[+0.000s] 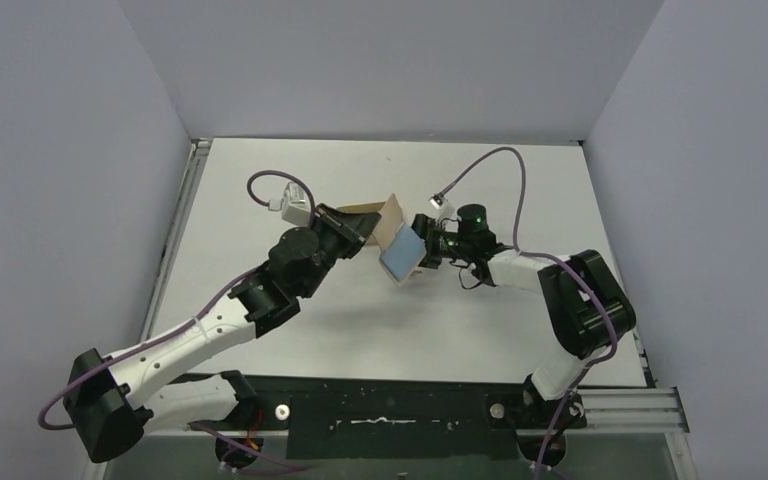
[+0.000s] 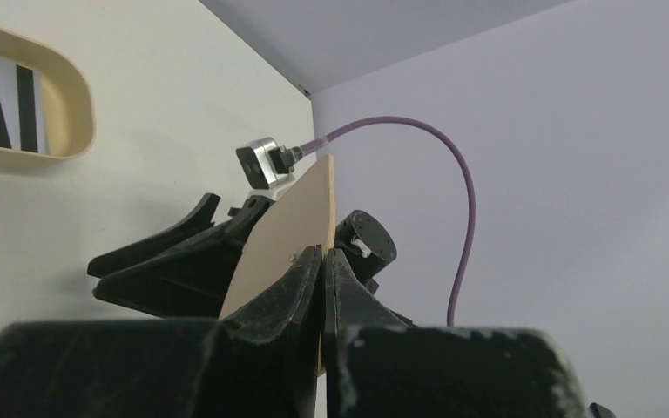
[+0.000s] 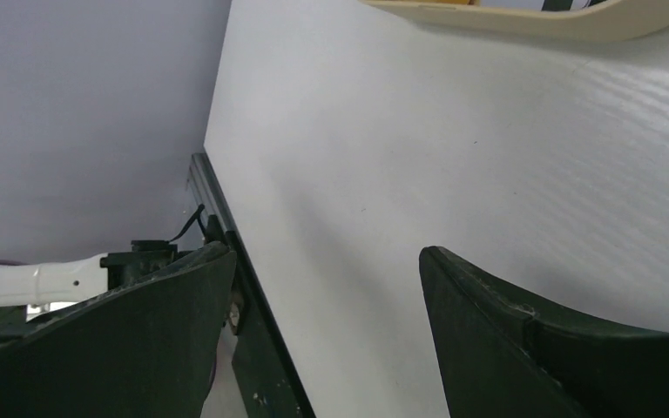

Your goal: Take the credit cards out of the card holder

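The card holder [image 1: 391, 213] is held up off the table, opened out, its light blue inner panel [image 1: 401, 254] facing the camera. My left gripper [image 1: 368, 232] is shut on the tan flap, which the left wrist view shows edge-on [image 2: 289, 228] between the closed fingertips [image 2: 324, 252]. My right gripper [image 1: 423, 252] is open at the right edge of the blue panel. In the right wrist view it [image 3: 324, 254] has nothing between its fingers. No credit card shows clearly on the wallet. I cannot tell whether one is tucked inside.
An oval tan rimmed tray [image 2: 77, 104] lies on the white table behind the wallet, with dark stripes showing inside it. Its rim also shows in the right wrist view [image 3: 523, 24]. Grey walls enclose the table on three sides. A metal rail [image 1: 182, 215] runs along the left edge.
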Controlling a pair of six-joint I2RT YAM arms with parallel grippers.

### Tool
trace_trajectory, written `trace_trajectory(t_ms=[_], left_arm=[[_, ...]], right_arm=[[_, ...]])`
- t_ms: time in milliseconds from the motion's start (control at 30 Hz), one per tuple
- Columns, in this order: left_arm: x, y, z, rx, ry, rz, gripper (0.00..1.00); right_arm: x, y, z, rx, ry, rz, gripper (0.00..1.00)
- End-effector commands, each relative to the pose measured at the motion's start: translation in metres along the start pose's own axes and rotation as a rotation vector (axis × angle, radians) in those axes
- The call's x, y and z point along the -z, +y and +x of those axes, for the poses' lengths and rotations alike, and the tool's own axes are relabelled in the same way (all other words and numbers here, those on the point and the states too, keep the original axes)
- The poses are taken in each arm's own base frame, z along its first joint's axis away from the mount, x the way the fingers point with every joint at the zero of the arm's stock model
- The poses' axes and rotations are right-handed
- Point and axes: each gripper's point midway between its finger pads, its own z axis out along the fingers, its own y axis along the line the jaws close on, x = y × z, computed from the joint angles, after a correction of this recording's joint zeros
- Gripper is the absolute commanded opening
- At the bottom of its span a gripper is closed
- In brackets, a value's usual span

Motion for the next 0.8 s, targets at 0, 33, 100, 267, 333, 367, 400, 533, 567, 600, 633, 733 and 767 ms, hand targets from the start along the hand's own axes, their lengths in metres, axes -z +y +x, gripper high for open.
trace_trajectory(t_ms=[0, 33, 100, 267, 333, 367, 400, 533, 567, 600, 633, 733, 767], left_arm=[[0.004, -0.016, -0.031, 0.031, -0.117, 0.058, 0.00], [0.004, -0.013, -0.033, 0.028, -0.123, 0.052, 0.00], [0.004, -0.006, -0.039, 0.019, -0.138, 0.039, 0.00], [0.007, 0.014, -0.048, -0.018, -0.163, 0.004, 0.00], [0.009, 0.022, -0.050, -0.032, -0.169, -0.011, 0.00], [0.009, 0.027, -0.050, -0.038, -0.169, -0.019, 0.00], [0.010, 0.031, -0.050, -0.043, -0.170, -0.025, 0.00], [0.011, 0.047, -0.045, -0.064, -0.163, -0.050, 0.00], [0.011, 0.050, -0.044, -0.065, -0.162, -0.052, 0.00], [0.010, 0.056, -0.042, -0.070, -0.160, -0.058, 0.00], [0.010, 0.061, -0.039, -0.073, -0.157, -0.065, 0.00], [0.009, 0.081, -0.032, -0.082, -0.150, -0.092, 0.00], [0.009, 0.088, -0.029, -0.085, -0.147, -0.103, 0.00]], right_arm=[[0.012, 0.054, -0.016, 0.062, -0.070, -0.210, 0.79], [0.013, 0.055, -0.013, 0.058, -0.062, -0.222, 0.78], [0.014, 0.057, -0.008, 0.046, -0.045, -0.242, 0.77], [0.022, 0.068, -0.005, 0.008, -0.044, -0.330, 0.75], [0.025, 0.069, -0.003, -0.022, -0.047, -0.362, 0.74], [0.026, 0.069, -0.003, -0.034, -0.052, -0.376, 0.73], [0.028, 0.069, -0.003, -0.056, -0.054, -0.390, 0.73], [0.030, 0.066, 0.000, -0.096, -0.054, -0.413, 0.71], [0.029, 0.064, 0.002, -0.102, -0.051, -0.409, 0.71], [0.029, 0.061, 0.004, -0.106, -0.048, -0.402, 0.71], [0.028, 0.058, 0.006, -0.112, -0.041, -0.391, 0.71], [0.025, 0.049, 0.012, -0.123, -0.017, -0.350, 0.70], [0.025, 0.047, 0.014, -0.120, -0.008, -0.337, 0.69]])
